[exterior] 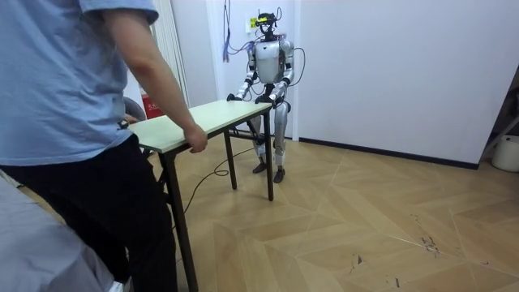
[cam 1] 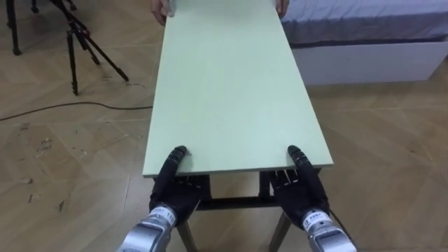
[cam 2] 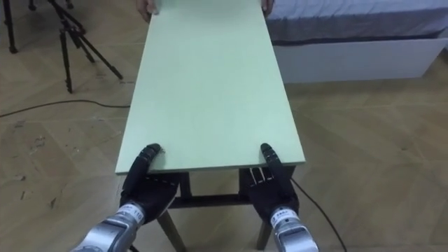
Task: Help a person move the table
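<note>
The long pale-green table (cam 1: 231,91) spans between its two carriers, one per short end, to share the weight. The person (exterior: 73,97) grips the twelve o'clock end; at six o'clock the robot's left hand (cam 1: 173,183) and right hand (cam 1: 297,183) each clamp the edge, thumb on top, fingers underneath, set wide for balance

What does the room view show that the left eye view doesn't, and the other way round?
Room view: the whole robot standing at the table's far end, and the person in a blue shirt. Left eye view: a tripod and the robot's left hand and right hand pinching the table edge, thumbs on top. Both: the table, a bed, the person's hands holding the other end, wood floor.
</note>
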Controlling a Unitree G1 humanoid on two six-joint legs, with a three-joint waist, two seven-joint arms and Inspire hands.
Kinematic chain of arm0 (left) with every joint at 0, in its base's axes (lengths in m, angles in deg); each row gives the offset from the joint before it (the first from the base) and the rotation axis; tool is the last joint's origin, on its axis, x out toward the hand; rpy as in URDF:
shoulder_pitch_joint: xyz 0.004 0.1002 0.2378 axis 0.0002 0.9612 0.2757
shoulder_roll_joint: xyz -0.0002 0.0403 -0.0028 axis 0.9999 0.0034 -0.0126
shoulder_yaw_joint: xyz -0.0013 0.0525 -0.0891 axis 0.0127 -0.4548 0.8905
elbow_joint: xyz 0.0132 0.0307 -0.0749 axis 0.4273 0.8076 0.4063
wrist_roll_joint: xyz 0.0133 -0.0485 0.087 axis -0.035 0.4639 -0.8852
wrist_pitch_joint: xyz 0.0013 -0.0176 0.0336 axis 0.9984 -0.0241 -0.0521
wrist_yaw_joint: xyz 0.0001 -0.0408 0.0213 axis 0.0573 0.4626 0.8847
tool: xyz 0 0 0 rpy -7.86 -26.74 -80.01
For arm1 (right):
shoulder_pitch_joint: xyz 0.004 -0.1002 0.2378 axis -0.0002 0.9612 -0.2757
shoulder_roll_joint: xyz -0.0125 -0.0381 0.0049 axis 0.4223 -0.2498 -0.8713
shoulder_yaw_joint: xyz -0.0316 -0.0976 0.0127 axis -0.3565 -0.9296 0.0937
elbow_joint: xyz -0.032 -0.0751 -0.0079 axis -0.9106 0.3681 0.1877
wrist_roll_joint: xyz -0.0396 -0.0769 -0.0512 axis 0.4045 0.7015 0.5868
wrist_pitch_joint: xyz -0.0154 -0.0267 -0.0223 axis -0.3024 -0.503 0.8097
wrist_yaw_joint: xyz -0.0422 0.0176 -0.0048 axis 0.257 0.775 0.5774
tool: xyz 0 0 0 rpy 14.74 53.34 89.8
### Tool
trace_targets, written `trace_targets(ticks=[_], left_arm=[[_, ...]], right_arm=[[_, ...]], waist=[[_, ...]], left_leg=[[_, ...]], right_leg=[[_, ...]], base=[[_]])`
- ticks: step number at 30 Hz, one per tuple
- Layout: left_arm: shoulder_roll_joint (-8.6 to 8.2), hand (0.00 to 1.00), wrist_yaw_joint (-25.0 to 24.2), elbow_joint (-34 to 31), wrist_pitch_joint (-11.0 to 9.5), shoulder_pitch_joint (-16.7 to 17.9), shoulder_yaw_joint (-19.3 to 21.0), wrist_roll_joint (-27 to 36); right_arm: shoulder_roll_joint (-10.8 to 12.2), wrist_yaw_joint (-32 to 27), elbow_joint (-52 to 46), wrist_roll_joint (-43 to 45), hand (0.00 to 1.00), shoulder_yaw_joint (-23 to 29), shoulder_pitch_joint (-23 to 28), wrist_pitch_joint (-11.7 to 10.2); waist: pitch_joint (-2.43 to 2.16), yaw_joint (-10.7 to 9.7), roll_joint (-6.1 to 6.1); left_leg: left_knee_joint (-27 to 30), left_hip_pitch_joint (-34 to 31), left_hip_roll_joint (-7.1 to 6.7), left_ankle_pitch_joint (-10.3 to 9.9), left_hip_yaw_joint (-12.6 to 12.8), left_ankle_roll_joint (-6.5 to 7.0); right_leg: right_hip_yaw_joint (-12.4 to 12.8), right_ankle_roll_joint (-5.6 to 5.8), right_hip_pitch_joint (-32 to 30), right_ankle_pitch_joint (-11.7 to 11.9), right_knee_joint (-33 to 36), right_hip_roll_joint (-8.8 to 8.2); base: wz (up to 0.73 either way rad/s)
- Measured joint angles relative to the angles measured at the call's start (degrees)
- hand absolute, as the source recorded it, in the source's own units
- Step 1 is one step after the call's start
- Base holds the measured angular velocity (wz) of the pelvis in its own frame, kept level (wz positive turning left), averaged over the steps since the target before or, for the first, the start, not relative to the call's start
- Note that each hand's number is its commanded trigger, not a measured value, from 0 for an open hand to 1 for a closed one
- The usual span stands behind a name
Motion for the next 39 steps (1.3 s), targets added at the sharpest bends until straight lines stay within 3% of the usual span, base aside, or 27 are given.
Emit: trace_targets(ticks=[16,21,33,39], left_arm=[[-0.33,1.00,-5.9,1.1,-1.7,2.1,-0.8,-2.8],[-0.12,1.00,-7.7,1.1,-1.4,3.9,-0.5,-4.4],[-0.03,1.00,-11.5,1.1,-1.0,5.7,2.3,-10.5],[-0.15,1.00,-10.4,-1.7,-1.3,5.9,2.7,-11.7]], right_arm=[[0.1,4.8,1.4,-0.2,1.00,-0.9,1.1,-0.3],[-0.5,5.7,0.6,-0.2,1.00,-0.6,3.0,1.2],[-0.7,6.7,-0.1,0.4,1.00,-0.4,3.9,4.5],[-0.7,5.8,-2.8,0.8,1.00,-0.4,3.9,4.5]], waist=[[-0.04,-0.2,0.03],[-0.97,0.1,-0.35],[-0.80,0.2,-0.59],[-0.57,0.1,-0.15]], left_leg=[[-1.2,0.6,-0.28,0.1,-0.1,-0.08],[-1.0,1.3,-0.15,0.1,-0.3,-0.21],[-0.2,0.4,-0.03,0.1,0.5,-0.16],[1.2,-2.1,0.15,0.1,0.8,-0.10]], right_leg=[[-1.1,0.00,0.4,0.0,-0.1,0.03],[-1.7,0.00,0.7,0.0,0.2,-0.06],[-0.9,0.00,0.1,0.0,0.0,-0.07],[-0.3,0.00,-1.8,0.0,0.1,-0.03]], base=[[0.01],[0.03],[-0.01],[-0.02]])
